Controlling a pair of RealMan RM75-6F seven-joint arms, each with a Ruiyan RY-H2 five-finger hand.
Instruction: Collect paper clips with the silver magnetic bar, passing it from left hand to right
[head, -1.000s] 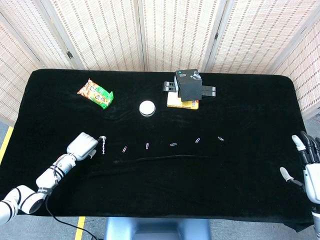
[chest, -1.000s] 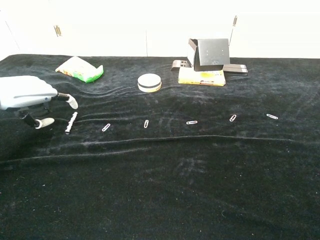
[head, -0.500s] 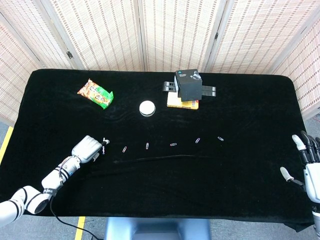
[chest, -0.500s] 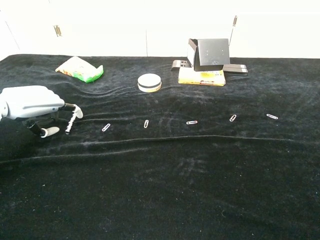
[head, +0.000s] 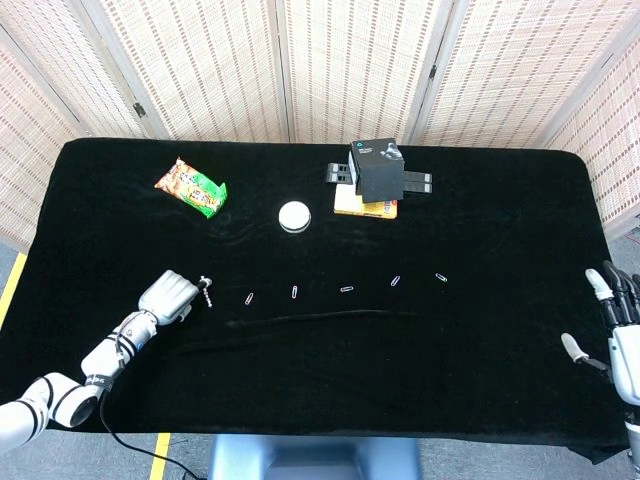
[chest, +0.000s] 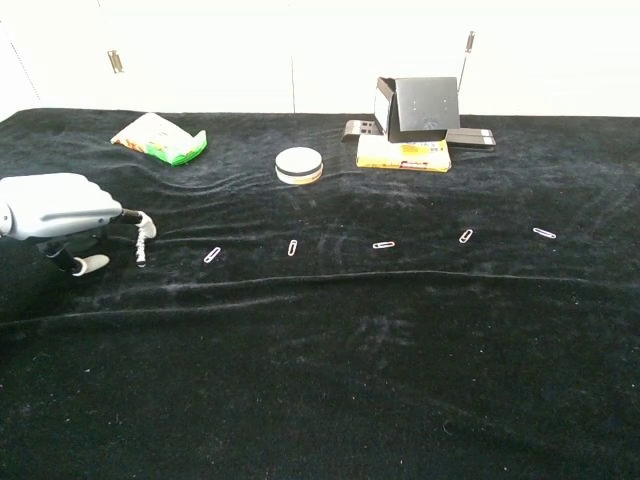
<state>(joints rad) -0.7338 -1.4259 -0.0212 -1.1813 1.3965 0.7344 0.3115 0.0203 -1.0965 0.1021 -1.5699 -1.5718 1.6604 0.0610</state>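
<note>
Since a second ago your left hand has turned the slim silver magnetic bar a little: it still lies flat along the black cloth worktop. In the chest view one fingertip touches the far end of the bar, the thumb well apart from it, the rest of the hand behind and to the left of it. So you do not have hold of it, but only touch it with a fingertip.

The row of small metal paper clips runs away to the right of the bar, the nearest clip just beside it, the farthest well apart. The bar's long axis runs away from you and the row runs across; I judge the hand next moves leftward, turning the bar on the cloth.

Your right hand waits at the far right edge, fingers spread, holding nothing, well apart from everything; it does not show in the chest view. The left hand is much the nearer to every clip.
</note>
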